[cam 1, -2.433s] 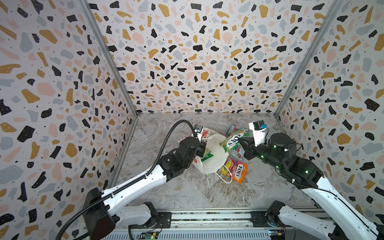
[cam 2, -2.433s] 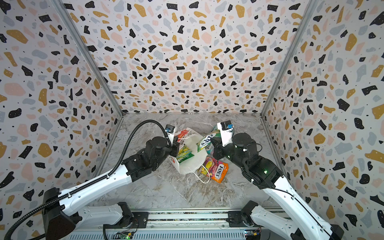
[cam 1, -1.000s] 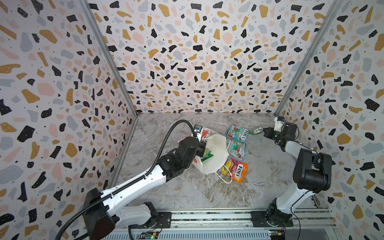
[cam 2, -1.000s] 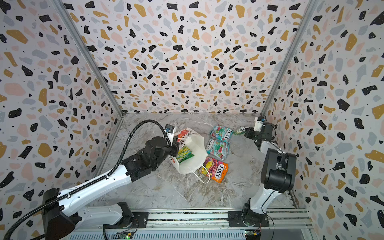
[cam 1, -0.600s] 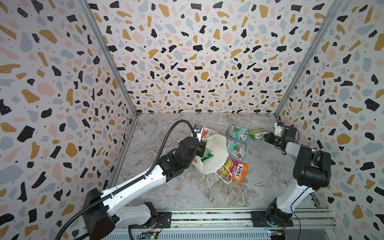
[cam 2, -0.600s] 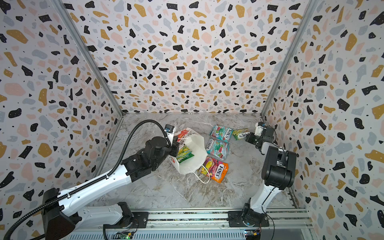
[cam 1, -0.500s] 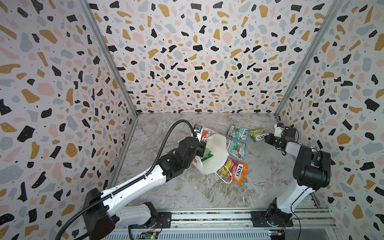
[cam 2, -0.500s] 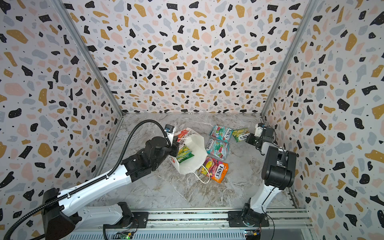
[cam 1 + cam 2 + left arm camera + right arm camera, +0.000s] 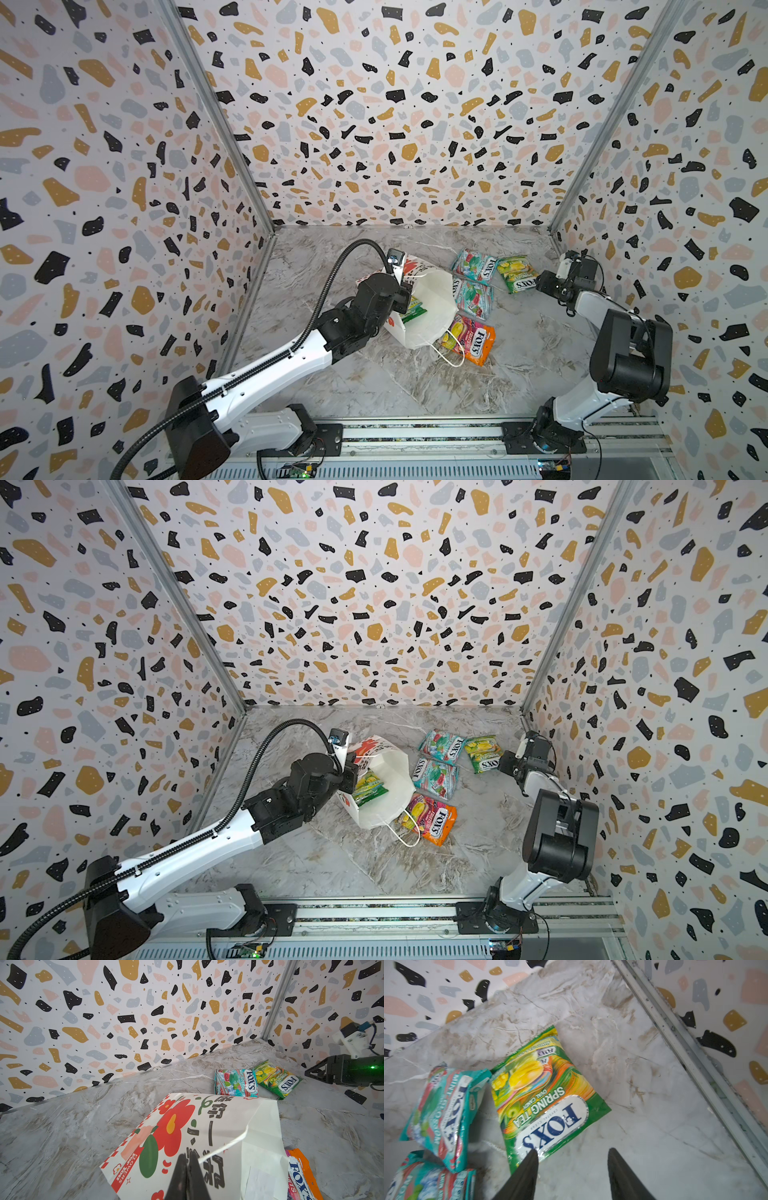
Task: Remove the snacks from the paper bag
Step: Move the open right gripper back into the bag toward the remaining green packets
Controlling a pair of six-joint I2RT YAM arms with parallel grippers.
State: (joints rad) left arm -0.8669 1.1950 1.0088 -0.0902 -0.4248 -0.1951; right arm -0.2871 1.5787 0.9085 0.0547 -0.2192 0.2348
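**Pouch left in the bag**

A yellow-green pouch (image 9: 368,789) is sitting inside the paper bag (image 9: 428,299), which is lying tilted on the worktop (image 9: 374,382). My left fingers (image 9: 188,1176) are clenching its handle. My right fingers (image 9: 525,1174) are hanging released beside the green pouch (image 9: 548,1095). Reaching in, I'm risking crumpling the mouth or dragging the bag.

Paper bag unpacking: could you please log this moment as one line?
left hand: shut on paper bag | right hand: open beside green pouch | four pouches out | one pouch inside bag
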